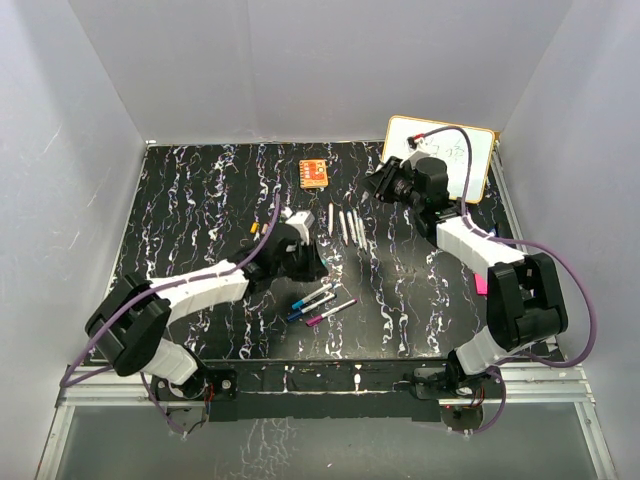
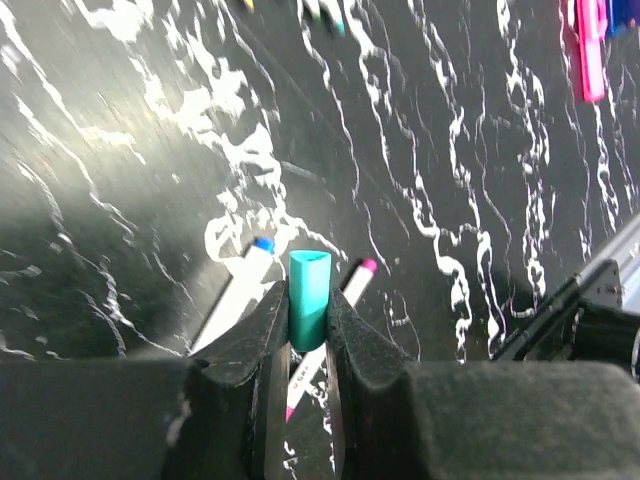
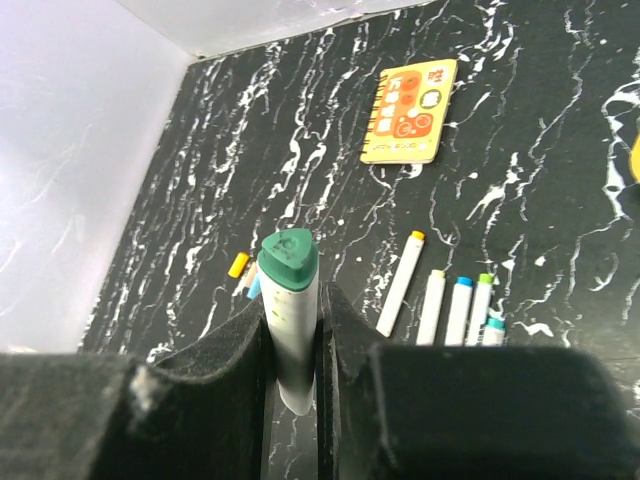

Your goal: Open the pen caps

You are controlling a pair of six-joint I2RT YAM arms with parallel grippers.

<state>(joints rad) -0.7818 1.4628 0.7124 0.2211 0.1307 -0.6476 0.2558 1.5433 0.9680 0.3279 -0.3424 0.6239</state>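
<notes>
My left gripper [image 2: 308,300] is shut on a teal pen cap [image 2: 309,290] and holds it above two white pens on the table, one blue-ended [image 2: 240,292] and one magenta-ended [image 2: 350,285]. In the top view this gripper [image 1: 310,258] hangs just behind a group of pens [image 1: 320,303]. My right gripper [image 3: 292,305] is shut on a white pen with a green end [image 3: 288,262], held upright over the table. In the top view it [image 1: 383,183] is at the back right. Below it lies a row of white pens [image 3: 440,300] and loose yellow [image 3: 238,264] and blue caps.
An orange square notebook [image 1: 314,172] lies at the back centre. A white whiteboard [image 1: 440,150] leans at the back right corner. A magenta object [image 1: 481,283] lies beside the right arm. White walls enclose the black marbled table [image 1: 200,210].
</notes>
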